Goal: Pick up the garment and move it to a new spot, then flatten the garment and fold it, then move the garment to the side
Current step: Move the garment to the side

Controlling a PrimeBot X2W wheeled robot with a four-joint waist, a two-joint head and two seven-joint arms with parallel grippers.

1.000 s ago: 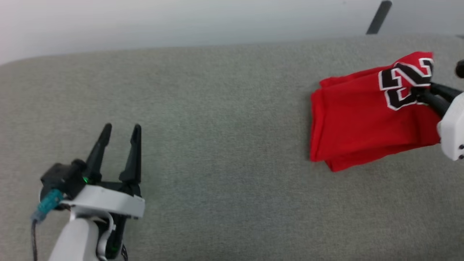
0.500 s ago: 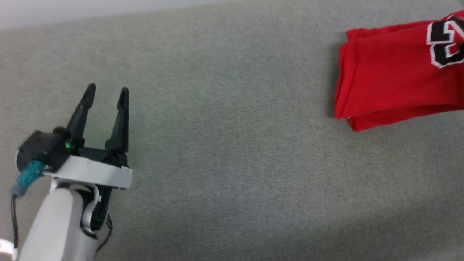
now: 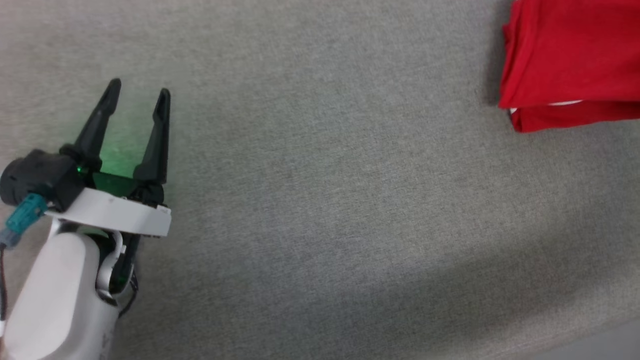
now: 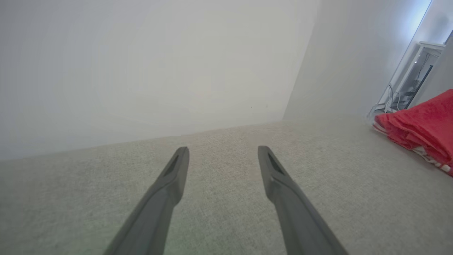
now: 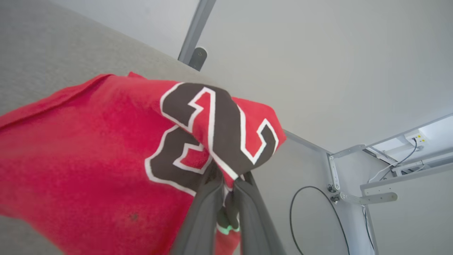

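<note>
I find the left gripper (image 3: pixel 139 89) at the left of the head view. Its two dark fingers point up the frame and are spread apart, with a clear gap between the tips and nothing held between them. A green glow falls on the grey fabric surface (image 3: pixel 320 200) at the base of the fingers. A teal connector (image 3: pixel 22 220) sits at the far left edge beside the wrist. In the left wrist view the same fingers stand apart and empty above the surface, with a pale wall (image 4: pixel 141 71) beyond.

The garment (image 3: pixel 565 55) lies in the upper right corner of the head view, cut off by the top and right edges of the frame. It is folded in layers, and a thin white strip (image 3: pixel 565 103) shows between the layers along its lower edge. It is well apart from the left gripper. In the left wrist view it appears at the right edge as a red stack on the surface.

In the right wrist view the right gripper (image 5: pixel 229 179) has its fingers drawn nearly together, pinching a raised fold of the garment. The grip falls on the black number (image 5: pixel 212 131) with its white outline. The rest of the cloth spreads towards the left of that frame. I cannot tell how much of it rests on the surface. A grey post (image 5: pixel 196 33) stands at the top of that frame.
</note>
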